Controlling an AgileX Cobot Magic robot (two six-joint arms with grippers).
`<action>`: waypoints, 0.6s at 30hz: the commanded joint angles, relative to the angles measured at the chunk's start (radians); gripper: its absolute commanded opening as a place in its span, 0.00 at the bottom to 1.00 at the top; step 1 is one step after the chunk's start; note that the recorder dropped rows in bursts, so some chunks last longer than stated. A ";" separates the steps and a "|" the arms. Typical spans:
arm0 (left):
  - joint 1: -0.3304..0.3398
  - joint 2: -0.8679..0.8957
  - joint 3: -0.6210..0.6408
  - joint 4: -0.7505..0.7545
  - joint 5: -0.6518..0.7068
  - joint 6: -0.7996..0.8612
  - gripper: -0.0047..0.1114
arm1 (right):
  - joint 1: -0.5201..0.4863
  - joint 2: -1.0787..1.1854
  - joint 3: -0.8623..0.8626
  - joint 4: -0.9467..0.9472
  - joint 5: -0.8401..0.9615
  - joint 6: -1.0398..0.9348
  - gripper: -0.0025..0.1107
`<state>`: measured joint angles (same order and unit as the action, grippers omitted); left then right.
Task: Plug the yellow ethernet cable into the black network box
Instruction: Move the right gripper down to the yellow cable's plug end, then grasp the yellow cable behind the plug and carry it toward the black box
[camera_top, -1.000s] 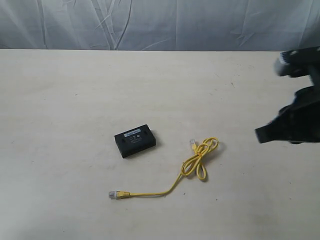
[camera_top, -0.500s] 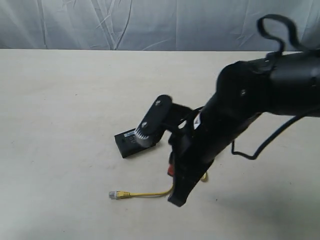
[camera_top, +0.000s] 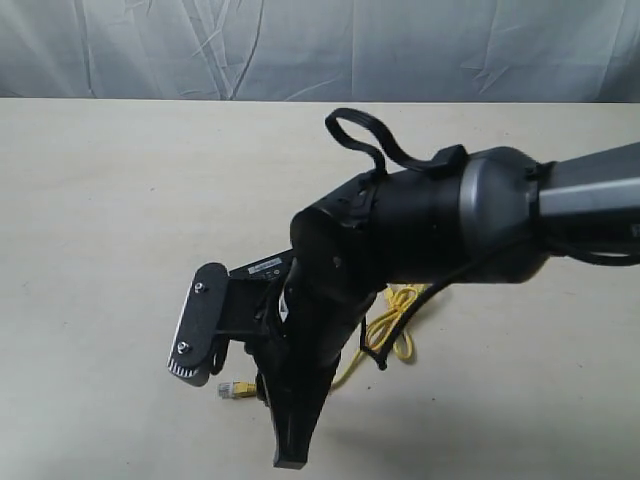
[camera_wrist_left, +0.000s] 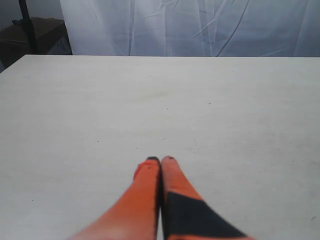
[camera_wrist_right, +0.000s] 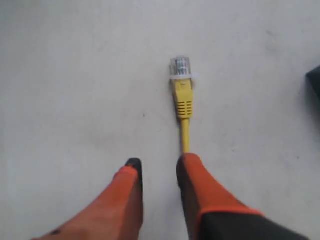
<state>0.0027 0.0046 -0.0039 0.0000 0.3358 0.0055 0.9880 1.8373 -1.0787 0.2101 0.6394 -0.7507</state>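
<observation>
The yellow ethernet cable (camera_top: 400, 312) lies on the table, its loop showing beside my right arm (camera_top: 400, 235) and one clear plug (camera_top: 232, 389) poking out below it. In the right wrist view that plug (camera_wrist_right: 180, 67) lies just ahead of my right gripper (camera_wrist_right: 160, 161). The gripper is open and holds nothing; the cord (camera_wrist_right: 185, 135) runs under one fingertip (camera_wrist_right: 189, 165). Only a corner of the black network box (camera_top: 262, 268) shows behind the arm, and its edge (camera_wrist_right: 315, 82) is well apart from the plug. My left gripper (camera_wrist_left: 160, 159) is shut and empty over bare table.
The pale table (camera_top: 120, 200) stretches wide on all sides. A grey cloth backdrop (camera_top: 300, 45) hangs behind its far edge. My right arm reaches across the middle and hides much of the box and cord. A dark stand (camera_wrist_left: 30, 30) is beyond the table's corner.
My right arm swept in from the right edge, across the table and down over the cable and box, ending with its fingers at the cable's loose plug. Cable and box have not moved.
</observation>
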 joint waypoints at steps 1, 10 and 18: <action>0.005 -0.005 0.004 0.000 -0.015 0.000 0.04 | 0.004 0.031 -0.005 -0.025 -0.043 -0.008 0.27; 0.005 -0.005 0.004 0.000 -0.015 0.000 0.04 | 0.002 0.092 -0.005 -0.112 -0.130 0.022 0.27; 0.005 -0.005 0.004 0.000 -0.015 0.000 0.04 | 0.002 0.120 -0.005 -0.134 -0.138 0.055 0.27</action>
<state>0.0027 0.0046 -0.0039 0.0000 0.3358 0.0075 0.9902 1.9457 -1.0787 0.0828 0.4950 -0.6997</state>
